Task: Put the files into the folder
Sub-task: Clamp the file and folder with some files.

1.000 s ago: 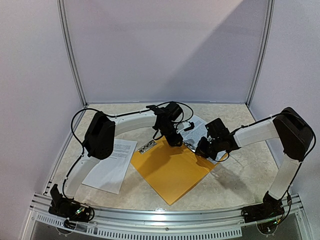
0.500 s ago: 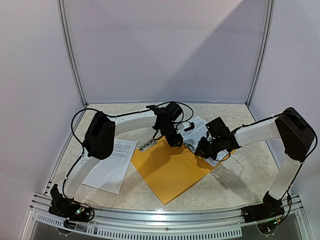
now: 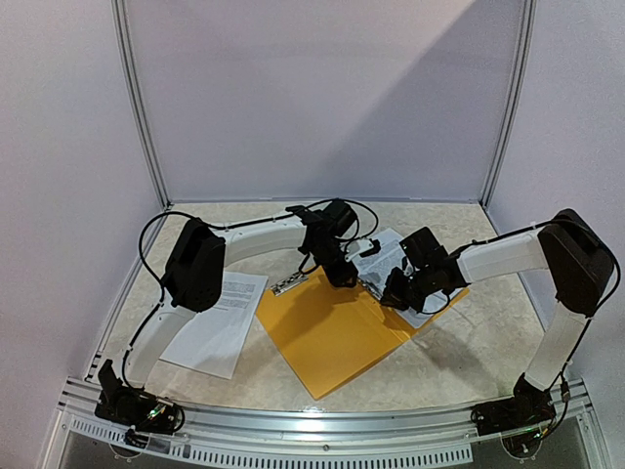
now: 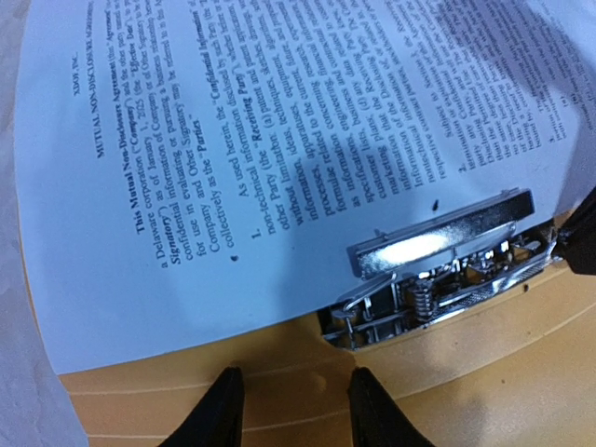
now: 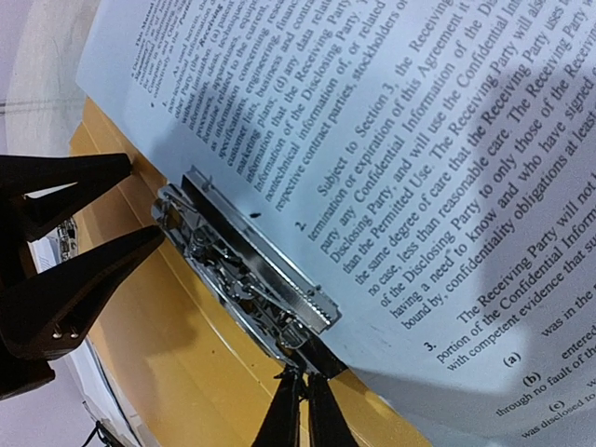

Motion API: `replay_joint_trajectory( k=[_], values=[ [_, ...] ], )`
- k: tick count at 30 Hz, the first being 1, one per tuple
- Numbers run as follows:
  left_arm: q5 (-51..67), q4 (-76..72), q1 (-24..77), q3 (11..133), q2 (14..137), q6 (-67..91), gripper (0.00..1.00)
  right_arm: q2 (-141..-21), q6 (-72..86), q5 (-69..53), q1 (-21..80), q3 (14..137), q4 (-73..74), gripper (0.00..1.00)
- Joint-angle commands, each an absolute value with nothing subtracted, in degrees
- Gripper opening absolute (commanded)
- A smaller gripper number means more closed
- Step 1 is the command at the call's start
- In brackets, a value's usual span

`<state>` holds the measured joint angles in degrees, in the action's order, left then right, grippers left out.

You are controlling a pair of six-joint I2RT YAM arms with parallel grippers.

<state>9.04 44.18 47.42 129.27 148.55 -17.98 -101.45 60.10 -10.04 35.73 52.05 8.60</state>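
Both grippers at the folder's metal clip

Folder (image 3: pixel 337 332) has slid slightly since earlier; right gripper (image 5: pixel 300 399) clenched at clip (image 5: pixel 244 270); left gripper (image 4: pixel 291 402) released, sheet (image 4: pixel 233 140) ahead.

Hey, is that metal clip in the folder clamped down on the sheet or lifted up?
Down on the sheet, it appears: the metal clip has its flat bar lying across the printed sheet's edge inside the folder.

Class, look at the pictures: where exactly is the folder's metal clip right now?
The metal clip sits on the orange folder at the printed sheet's edge; in the top view it is mid-table, between the left hand and right hand.
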Motion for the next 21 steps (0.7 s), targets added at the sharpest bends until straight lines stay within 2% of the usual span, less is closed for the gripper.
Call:
replay_joint_trajectory(
  k=[1, 21],
  values=[
    [8.11, 50.28, 48.25, 128.14, 152.68, -18.77, 0.41, -102.68, 59.42, -9.22, 36.06, 51.65, 18.16, 0.05],
    [8.28, 50.27, 48.16, 128.06, 152.65, -18.77, 0.41, -101.04, 58.95, -10.63, 36.6, 54.23, 17.3, 0.08]
  ],
)
